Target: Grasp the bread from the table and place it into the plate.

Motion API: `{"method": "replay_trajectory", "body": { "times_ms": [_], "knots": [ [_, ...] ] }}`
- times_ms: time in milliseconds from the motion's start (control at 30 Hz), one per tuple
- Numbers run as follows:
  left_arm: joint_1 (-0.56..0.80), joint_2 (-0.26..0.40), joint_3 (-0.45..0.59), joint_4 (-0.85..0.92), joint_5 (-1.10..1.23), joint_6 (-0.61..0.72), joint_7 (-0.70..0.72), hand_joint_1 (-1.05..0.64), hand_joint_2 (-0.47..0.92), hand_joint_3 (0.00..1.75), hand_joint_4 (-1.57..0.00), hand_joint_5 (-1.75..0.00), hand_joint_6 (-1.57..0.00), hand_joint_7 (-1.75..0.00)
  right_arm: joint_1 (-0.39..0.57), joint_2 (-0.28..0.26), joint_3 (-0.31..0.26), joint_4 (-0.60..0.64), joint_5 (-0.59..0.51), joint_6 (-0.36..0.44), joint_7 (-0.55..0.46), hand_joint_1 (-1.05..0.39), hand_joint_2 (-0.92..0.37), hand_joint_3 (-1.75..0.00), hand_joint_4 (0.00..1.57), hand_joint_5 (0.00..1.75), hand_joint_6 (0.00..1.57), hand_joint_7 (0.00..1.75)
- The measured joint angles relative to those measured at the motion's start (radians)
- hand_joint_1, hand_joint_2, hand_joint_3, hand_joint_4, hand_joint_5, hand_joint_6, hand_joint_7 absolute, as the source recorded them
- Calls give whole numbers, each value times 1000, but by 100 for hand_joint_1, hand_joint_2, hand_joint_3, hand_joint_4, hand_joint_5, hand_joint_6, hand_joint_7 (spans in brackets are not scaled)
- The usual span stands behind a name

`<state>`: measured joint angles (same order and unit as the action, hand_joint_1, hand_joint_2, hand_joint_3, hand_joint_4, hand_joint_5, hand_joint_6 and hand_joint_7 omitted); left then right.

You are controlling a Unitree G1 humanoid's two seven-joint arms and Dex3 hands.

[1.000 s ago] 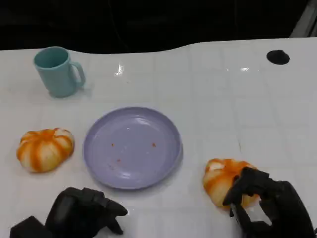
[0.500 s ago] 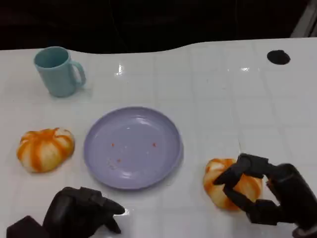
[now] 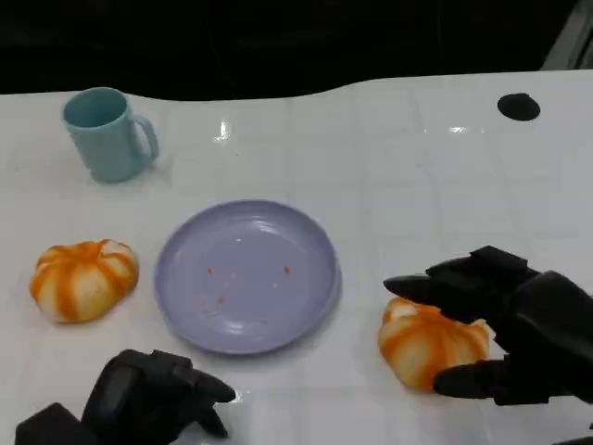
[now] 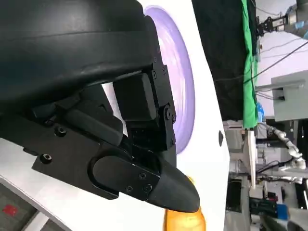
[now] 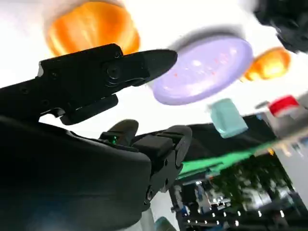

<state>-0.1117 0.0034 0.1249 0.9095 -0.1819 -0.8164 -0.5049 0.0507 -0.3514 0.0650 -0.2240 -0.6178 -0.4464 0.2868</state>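
Fingers (image 3: 435,287) of the right hand (image 3: 519,334) spread around the bread (image 3: 428,339).

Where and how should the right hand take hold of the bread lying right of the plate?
Probably across its rounded sides, from above: the right-side bread is a low dome on the table, and the right hand hovers open with fingers spread either side of it.

No readable text anywhere

Checked the mug (image 3: 107,133), the plate (image 3: 246,275), both breads and the worktop (image 3: 417,167): no labels, brands or numbers on any of them. Background clutter in the wrist views is too blurry to read.
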Motion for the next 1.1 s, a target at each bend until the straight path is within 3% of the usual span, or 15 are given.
{"method": "replay_trajectory", "body": {
  "times_ms": [167, 367, 1000, 1100],
  "knots": [
    [5, -1, -2, -1, 2, -11, 4, -105, 92, 8, -134, -94, -157, -23, -9, -22, 49, -56, -149, 112, 19, -64, -88, 0, 0, 52, 27, 2],
    [2, -4, 1, 5, -7, -11, -5, -105, 92, 6, -134, -94, -157, -23, -45, -23, 124, -29, -265, 194, 14, -64, -87, 0, 0, 57, 28, 2],
    [-7, -6, 12, 20, -21, -14, -10, -105, 92, 6, -135, -93, -157, -23, -163, 2, 309, 266, -378, 327, -175, -62, -90, -1, 0, 69, 32, 2],
    [-7, -5, 12, 21, -22, -14, -10, -105, 92, 6, -136, -94, -157, -24, -193, 4, 330, 308, -383, 342, -187, -59, -92, -4, 12, 68, 46, 5]
  ]
}}
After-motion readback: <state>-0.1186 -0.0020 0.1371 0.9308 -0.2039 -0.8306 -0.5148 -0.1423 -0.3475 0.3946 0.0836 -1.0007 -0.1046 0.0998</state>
